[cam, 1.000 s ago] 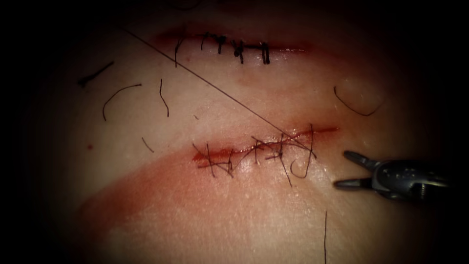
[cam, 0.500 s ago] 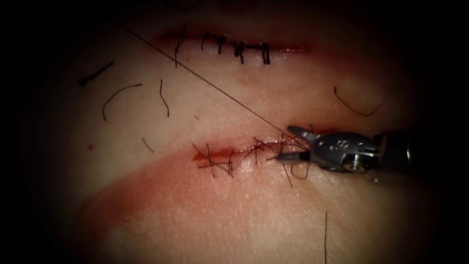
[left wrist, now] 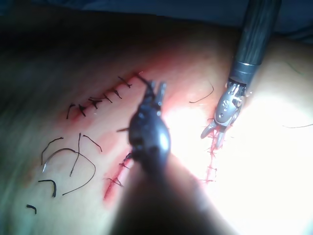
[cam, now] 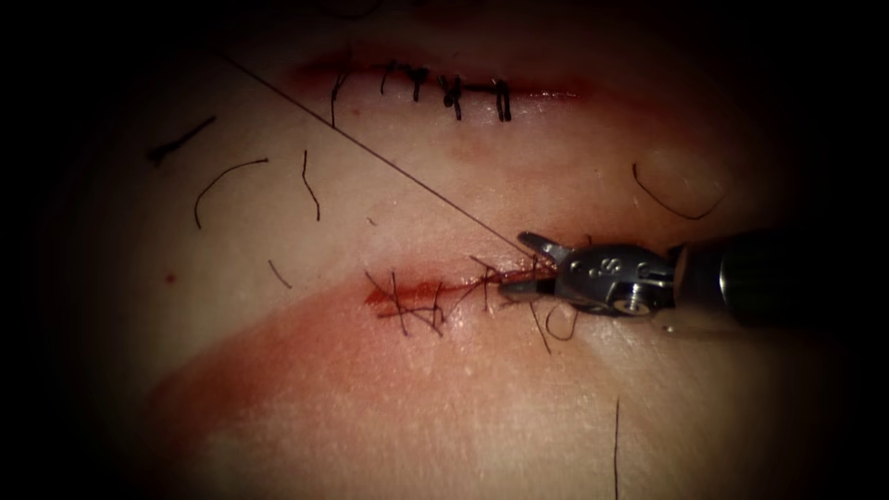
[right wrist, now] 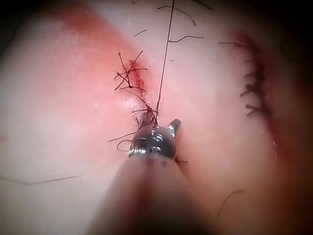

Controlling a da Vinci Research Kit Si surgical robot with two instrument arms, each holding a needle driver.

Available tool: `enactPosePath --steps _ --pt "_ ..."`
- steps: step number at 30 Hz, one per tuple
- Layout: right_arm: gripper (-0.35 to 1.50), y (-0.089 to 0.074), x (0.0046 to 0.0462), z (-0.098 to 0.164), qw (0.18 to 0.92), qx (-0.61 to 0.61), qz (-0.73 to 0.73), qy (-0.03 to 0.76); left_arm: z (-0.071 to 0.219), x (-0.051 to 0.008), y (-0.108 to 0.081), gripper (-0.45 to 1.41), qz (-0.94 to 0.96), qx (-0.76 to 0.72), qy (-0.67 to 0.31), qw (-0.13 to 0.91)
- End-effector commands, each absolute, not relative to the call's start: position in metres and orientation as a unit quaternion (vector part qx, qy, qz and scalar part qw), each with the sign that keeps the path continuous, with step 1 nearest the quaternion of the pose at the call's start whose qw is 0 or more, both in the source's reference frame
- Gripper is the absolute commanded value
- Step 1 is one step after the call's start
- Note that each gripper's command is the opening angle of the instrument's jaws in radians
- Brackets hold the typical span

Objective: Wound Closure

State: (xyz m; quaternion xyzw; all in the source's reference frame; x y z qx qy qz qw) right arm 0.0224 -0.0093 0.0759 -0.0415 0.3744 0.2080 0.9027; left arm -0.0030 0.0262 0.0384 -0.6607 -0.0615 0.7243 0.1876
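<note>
The right tool (cam: 530,266) is lying nearly level over the cut (cam: 435,293), jaws spread around the taut thread (cam: 370,153), gripping nothing.

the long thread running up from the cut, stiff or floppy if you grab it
Probably floppy: the cut ends nearby lie in loose curls. The thread runs straight, so it's likely just taut. Very thin, so it may slip. The right tool, open, is at its lower end.

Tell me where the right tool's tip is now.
In the endoscope view, the right tool enters from the right, jaws open over the right end of the lower cut, where the taut thread meets the stitches.
</note>
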Motion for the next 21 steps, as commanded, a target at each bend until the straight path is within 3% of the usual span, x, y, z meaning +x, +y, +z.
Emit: enactPosePath --steps 1,3,4,6,12,13,16,21 --pt "1.46 -0.0098 0.0232 0.0762 0.902 -0.040 0.209 0.375 0.0390 -0.0035 0.0263 -0.45 0.723 -0.662 -0.062 0.187" --pt "1.26 -0.0099 0.0233 0.0760 0.900 -0.033 0.205 0.383 0.0390 -0.0036 0.0263 -0.45 0.723 -0.662 -0.062 0.187" --pt "0.93 -0.0101 0.0233 0.0759 0.898 -0.028 0.201 0.389 0.0389 -0.0036 0.0264 -0.45 0.723 -0.662 -0.062 0.187" --pt "-0.35 -0.0104 0.0230 0.0753 0.898 -0.015 0.184 0.399 0.0389 -0.0036 0.0264 -0.45 0.723 -0.662 -0.062 0.187" --pt "-0.35 -0.0100 0.0223 0.0738 0.898 -0.027 0.176 0.402 0.0390 -0.0035 0.0264 -0.45 0.723 -0.662 -0.062 0.187" --pt "-0.13 -0.0100 0.0223 0.0738 0.897 -0.029 0.177 0.403 0.0390 -0.0035 0.0264 -0.45 0.723 -0.662 -0.062 0.187" --pt "1.45 -0.0100 0.0220 0.0735 0.893 -0.033 0.189 0.407 0.0390 -0.0034 0.0263 -0.45 0.723 -0.662 -0.062 0.187" --pt "1.48 -0.0127 0.0191 0.0709 0.884 -0.010 0.200 0.422 0.0389 -0.0026 0.0261 -0.45 0.722 -0.663 -0.064 0.184"
